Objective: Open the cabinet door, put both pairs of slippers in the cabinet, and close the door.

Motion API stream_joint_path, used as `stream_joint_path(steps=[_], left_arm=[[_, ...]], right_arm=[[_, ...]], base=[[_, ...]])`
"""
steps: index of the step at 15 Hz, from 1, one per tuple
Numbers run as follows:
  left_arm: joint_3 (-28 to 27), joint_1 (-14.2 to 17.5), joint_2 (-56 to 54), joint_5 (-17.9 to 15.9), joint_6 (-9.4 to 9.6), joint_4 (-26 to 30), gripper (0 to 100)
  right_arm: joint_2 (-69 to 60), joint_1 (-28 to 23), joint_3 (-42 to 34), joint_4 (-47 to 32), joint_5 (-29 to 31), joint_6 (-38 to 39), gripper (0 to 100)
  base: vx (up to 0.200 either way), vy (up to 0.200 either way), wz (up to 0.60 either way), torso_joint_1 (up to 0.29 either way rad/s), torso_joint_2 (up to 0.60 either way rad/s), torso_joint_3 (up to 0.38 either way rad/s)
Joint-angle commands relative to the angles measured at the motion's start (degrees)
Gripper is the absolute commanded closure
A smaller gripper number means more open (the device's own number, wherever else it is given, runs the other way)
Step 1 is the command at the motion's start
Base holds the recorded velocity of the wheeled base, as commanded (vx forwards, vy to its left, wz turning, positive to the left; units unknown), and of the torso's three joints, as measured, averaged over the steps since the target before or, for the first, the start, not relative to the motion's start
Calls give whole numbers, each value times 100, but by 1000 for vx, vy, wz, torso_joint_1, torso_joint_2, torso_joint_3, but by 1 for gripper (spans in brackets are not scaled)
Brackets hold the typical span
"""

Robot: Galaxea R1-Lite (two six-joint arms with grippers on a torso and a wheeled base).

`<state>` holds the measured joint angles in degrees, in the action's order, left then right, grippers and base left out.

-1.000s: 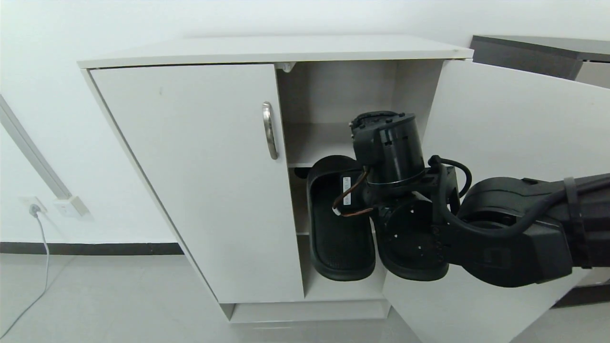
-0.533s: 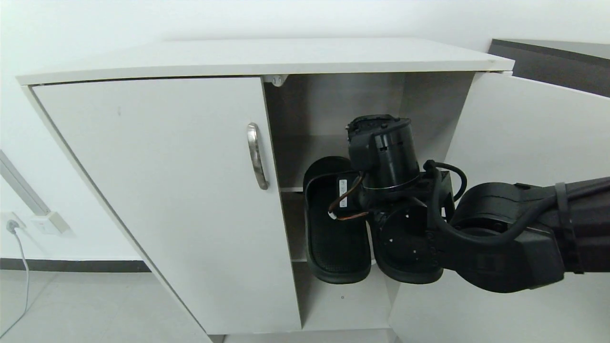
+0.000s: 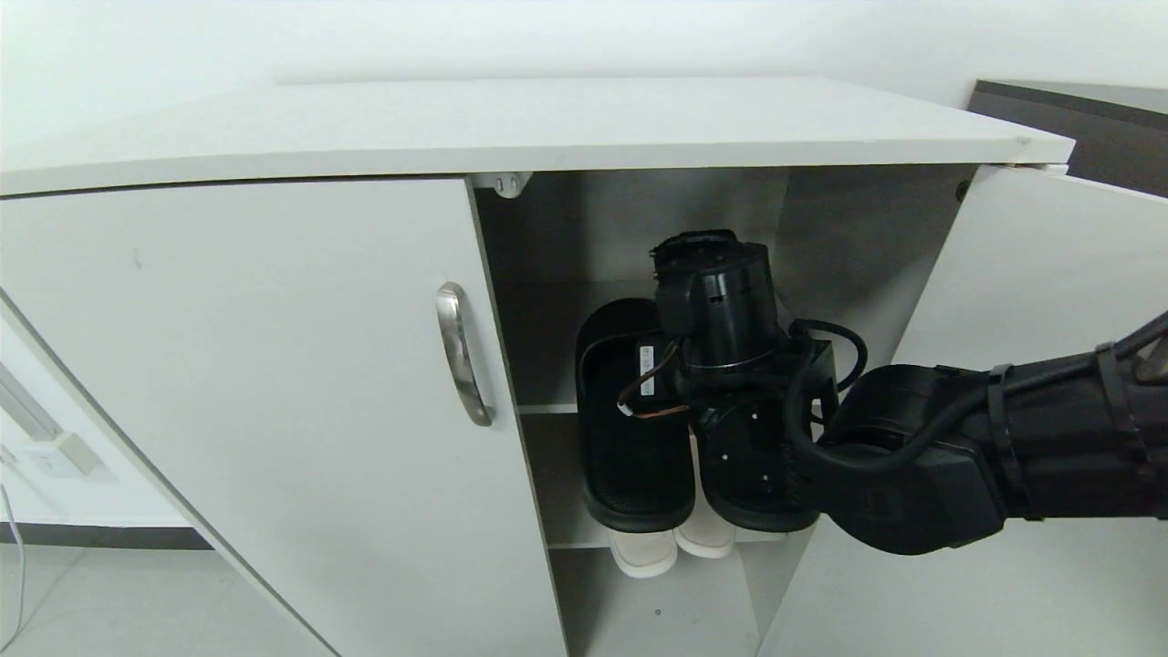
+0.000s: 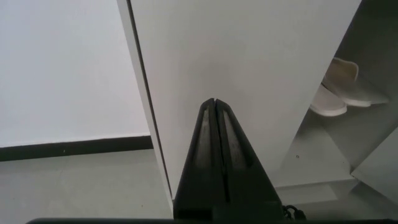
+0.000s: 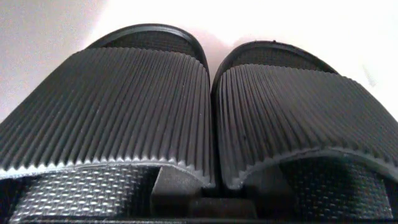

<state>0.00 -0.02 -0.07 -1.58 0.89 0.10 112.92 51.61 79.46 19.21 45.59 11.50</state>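
The white cabinet [image 3: 547,128] has its left door [image 3: 274,392] closed and its right door [image 3: 1049,292] swung open. Inside the open half, the pair of black slippers [image 3: 639,456] hangs footbeds outward across the upper shelf edge, held side by side. My right gripper [image 5: 211,186] is shut on the black slippers [image 5: 143,106], pinching their inner edges, and my right wrist [image 3: 721,310] hides the grip in the head view. Below them, a pair of white slippers [image 3: 671,547] lies on the lower shelf. My left gripper [image 4: 214,106] is shut and empty in front of the closed left door, with the white slippers [image 4: 339,93] off to its side.
A metal handle [image 3: 461,365] runs down the left door's inner edge. The open right door stands close beside my right forearm. Grey floor [image 4: 81,186] and a dark baseboard lie left of the cabinet. A dark cabinet [image 3: 1077,119] stands at the far right.
The whole head view has shifted as the camera came closer to the cabinet. The black slippers now appear higher against the shelves, and the white slippers show beneath them.
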Motion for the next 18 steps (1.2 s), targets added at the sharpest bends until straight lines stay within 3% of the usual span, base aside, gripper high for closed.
stream_joint_path(steps=[1, 10, 14, 18], left_arm=[[0, -6, 7, 0, -1, -1, 100], [0, -6, 7, 0, -1, -1, 100], [0, -6, 7, 0, -1, -1, 100], [0, 2, 7, 0, -1, -1, 100]], right_arm=[[37, -37, 79, -14, -7, -77, 100], [389, -424, 808, -234, -297, -288, 100], [573, -547, 1511, -831, -481, -279, 100], [714, -644, 1705, -946, -604, -279, 100]], base=[[0, 0, 0, 0, 0, 0], [0, 0, 0, 0, 0, 0], [0, 0, 0, 0, 0, 0], [0, 0, 0, 0, 0, 0]])
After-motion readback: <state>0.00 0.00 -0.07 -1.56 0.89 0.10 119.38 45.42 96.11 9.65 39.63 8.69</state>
